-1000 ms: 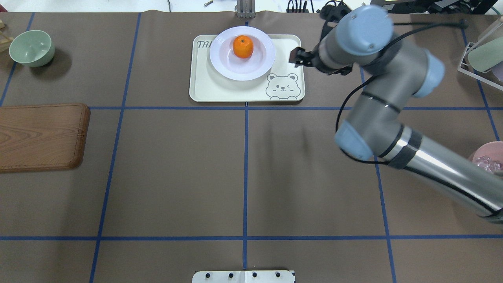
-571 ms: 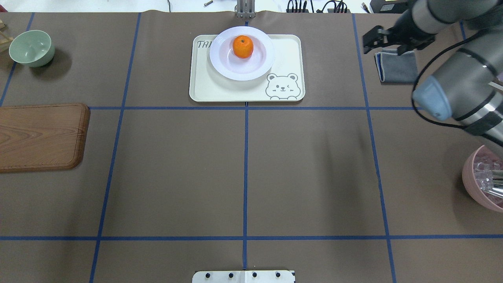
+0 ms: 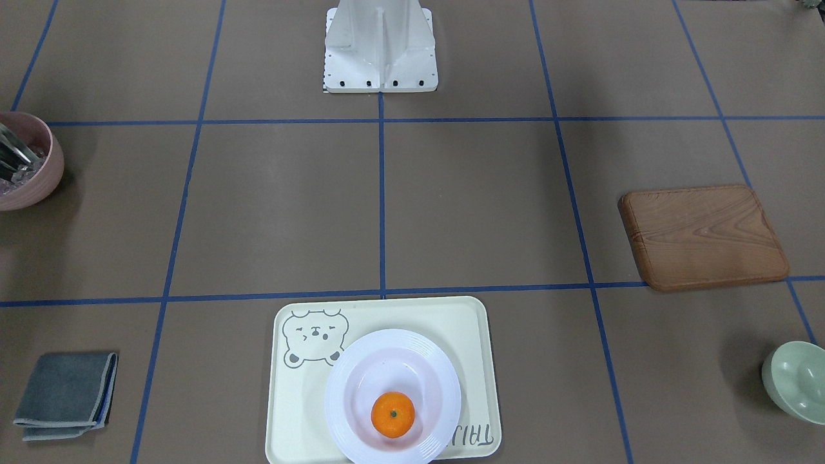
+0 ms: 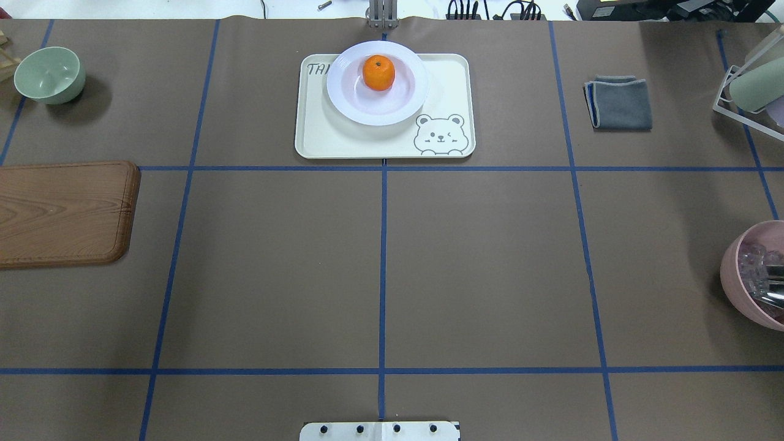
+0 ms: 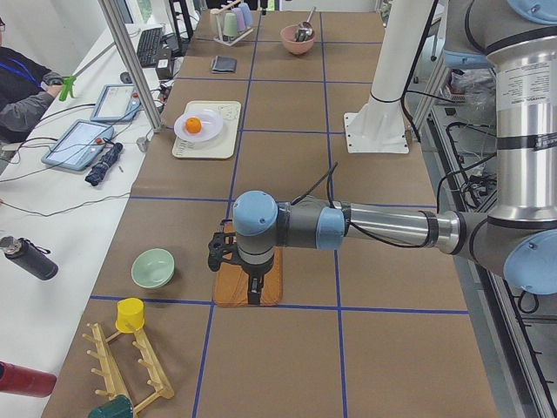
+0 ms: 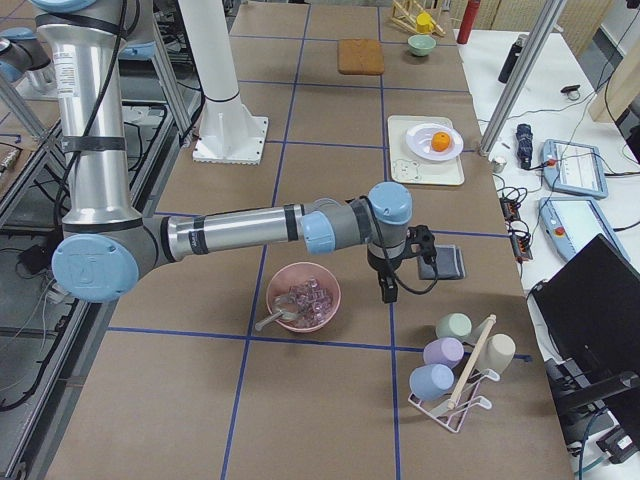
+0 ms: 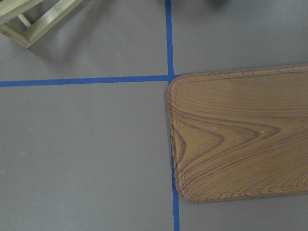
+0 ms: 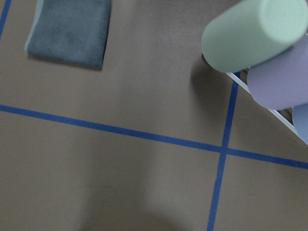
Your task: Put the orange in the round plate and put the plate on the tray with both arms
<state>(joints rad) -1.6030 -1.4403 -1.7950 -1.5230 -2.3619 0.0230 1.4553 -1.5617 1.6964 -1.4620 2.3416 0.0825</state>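
The orange lies in the white round plate, and the plate rests on the far half of the cream bear tray. From the front, the orange sits in the plate on the tray. Neither arm appears in the overhead or front-facing views. In the exterior left view my left gripper hovers over the wooden board. In the exterior right view my right gripper hangs beside the grey cloth. I cannot tell whether either gripper is open or shut.
A wooden board and a green bowl lie on the left. On the right are a folded grey cloth, a cup rack and a pink bowl. A person sits along the table's far side.
My right arm has pulled away from beside the tray, swung right past the grey cloth, and left the overhead view. The plate and orange have stayed in place.
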